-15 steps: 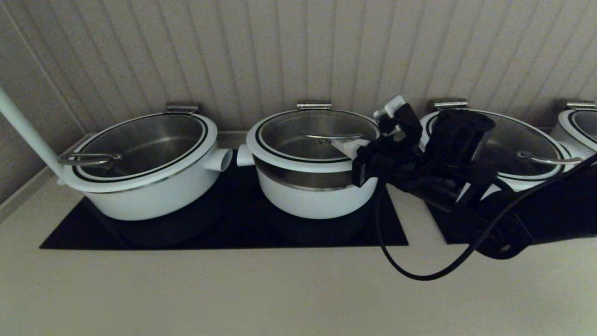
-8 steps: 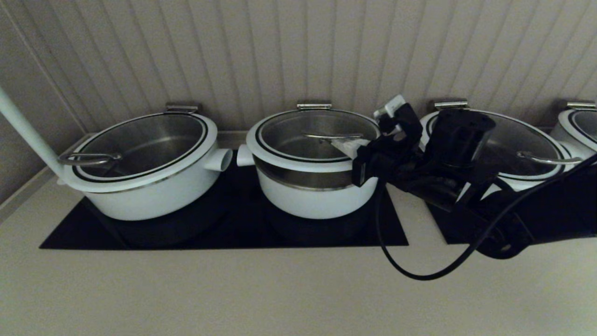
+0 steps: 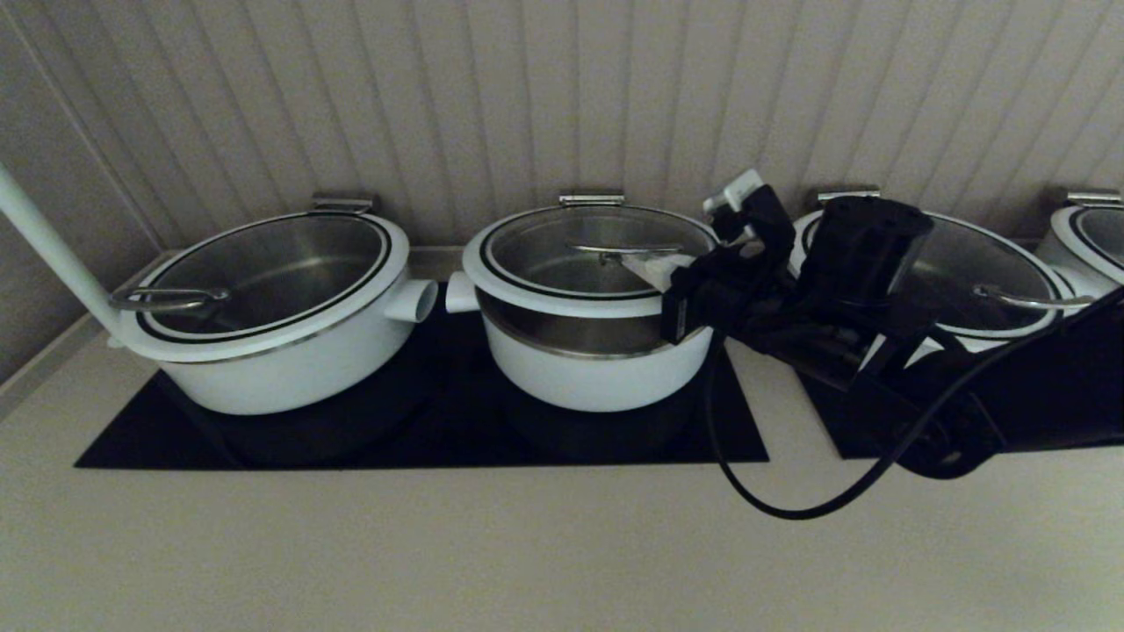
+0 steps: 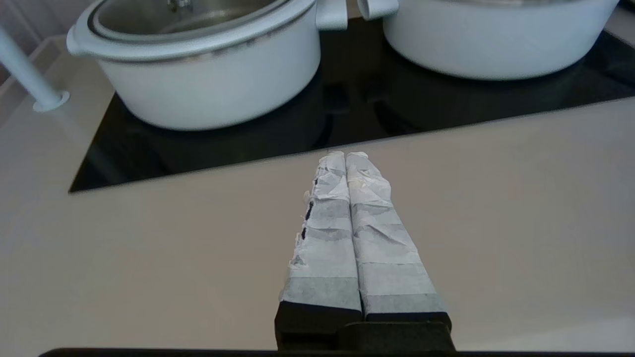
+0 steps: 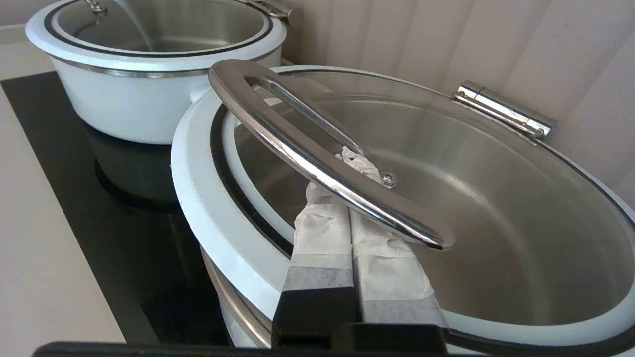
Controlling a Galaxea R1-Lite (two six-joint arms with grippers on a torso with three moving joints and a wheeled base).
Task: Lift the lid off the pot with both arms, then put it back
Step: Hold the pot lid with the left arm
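Beige desk [image 3: 351, 562] fills the near ground, bare under the left gripper [image 4: 345, 158], which hangs over it short of the black cooktop [image 3: 439, 439] with its pale wrapped fingers [image 4: 327, 228] pressed flat together and nothing between them. Beyond that, on the cooktop, stands the pot [image 3: 597, 373], round and white with a stub handle pointing left. The lid [image 3: 562, 294] sits above it, raised and tilted: its near edge is clear of the pot, showing a band of dark metal under the white rim, while the far edge lies close to the steel hinge clip [image 3: 591, 199]. The right gripper [image 5: 354, 163] reaches in from the right, its fingers [image 5: 322, 233] closed side by side and slid beneath the curved steel handle [image 5: 307, 148], touching it from below; they wrap nothing. A black cable [image 3: 790, 505] loops down from that arm onto the desk. To the left stands another white pot [image 3: 281, 360] with its lid shut, and a third pot [image 3: 1001, 272] on the right behind the arm. Farthest back runs a ribbed pale wall [image 3: 527, 88].
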